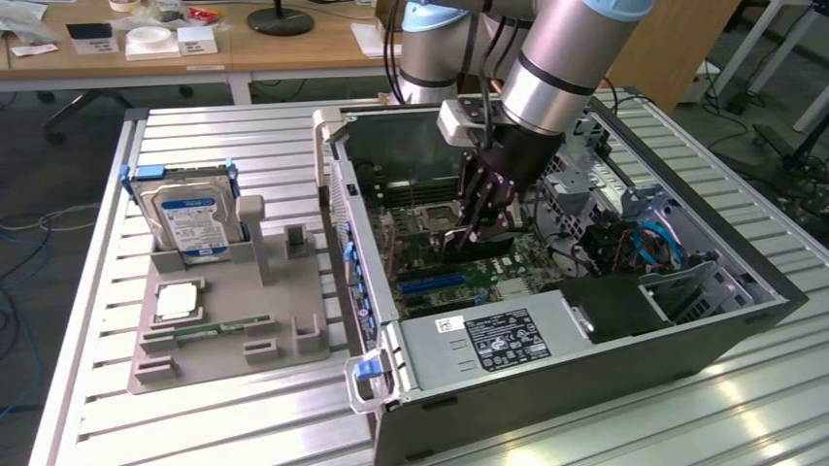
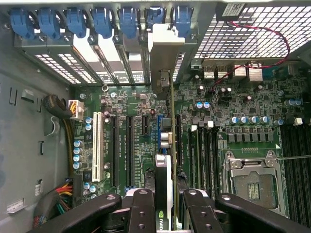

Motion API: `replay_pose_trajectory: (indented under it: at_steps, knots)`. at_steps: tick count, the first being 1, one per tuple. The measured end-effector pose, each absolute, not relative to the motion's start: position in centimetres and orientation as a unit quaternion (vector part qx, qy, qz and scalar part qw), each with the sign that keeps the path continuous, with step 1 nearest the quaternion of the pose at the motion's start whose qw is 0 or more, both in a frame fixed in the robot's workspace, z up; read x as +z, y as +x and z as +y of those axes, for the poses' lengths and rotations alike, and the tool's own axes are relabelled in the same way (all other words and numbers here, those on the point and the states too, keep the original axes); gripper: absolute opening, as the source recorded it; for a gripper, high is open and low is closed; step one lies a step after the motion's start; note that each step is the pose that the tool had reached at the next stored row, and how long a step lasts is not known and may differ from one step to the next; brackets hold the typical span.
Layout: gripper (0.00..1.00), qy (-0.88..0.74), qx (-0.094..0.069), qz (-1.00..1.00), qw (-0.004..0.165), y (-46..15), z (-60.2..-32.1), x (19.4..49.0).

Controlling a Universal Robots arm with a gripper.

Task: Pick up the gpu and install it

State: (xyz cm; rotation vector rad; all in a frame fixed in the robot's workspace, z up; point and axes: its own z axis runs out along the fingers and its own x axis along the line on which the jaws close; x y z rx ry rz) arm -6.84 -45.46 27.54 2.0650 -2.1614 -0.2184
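The gpu [image 2: 164,170] is seen edge-on in the wrist view, upright between my fingers [image 2: 143,206]. Its green board edge and black cooler run toward the silver end bracket [image 2: 166,56], which stands against the rear slot openings. My gripper [image 2: 167,199] is shut on the card, holding it over a blue expansion slot [image 2: 159,133] on the motherboard [image 2: 228,102]. In the exterior view, my gripper [image 1: 486,223] reaches down into the open computer case [image 1: 725,320] with the dark card [image 1: 473,248] at its tip, just above the board.
Blue slot latches [image 2: 102,22] line the case's rear wall. An open CPU socket [image 2: 252,179] and memory slots lie beside the card. A power supply [image 1: 499,340] fills the case's near end. On the exterior view's left, a grey fixture [image 1: 227,320] holds a hard drive [image 1: 192,218] and a memory stick [image 1: 208,330].
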Motion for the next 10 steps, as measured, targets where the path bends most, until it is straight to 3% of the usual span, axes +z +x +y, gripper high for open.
replay_pose_trajectory:
  at_steps: [10]
  knots:
    - [0.27, 0.687, -0.073, -0.719, 0.072, -6.85, -45.46, 27.35]
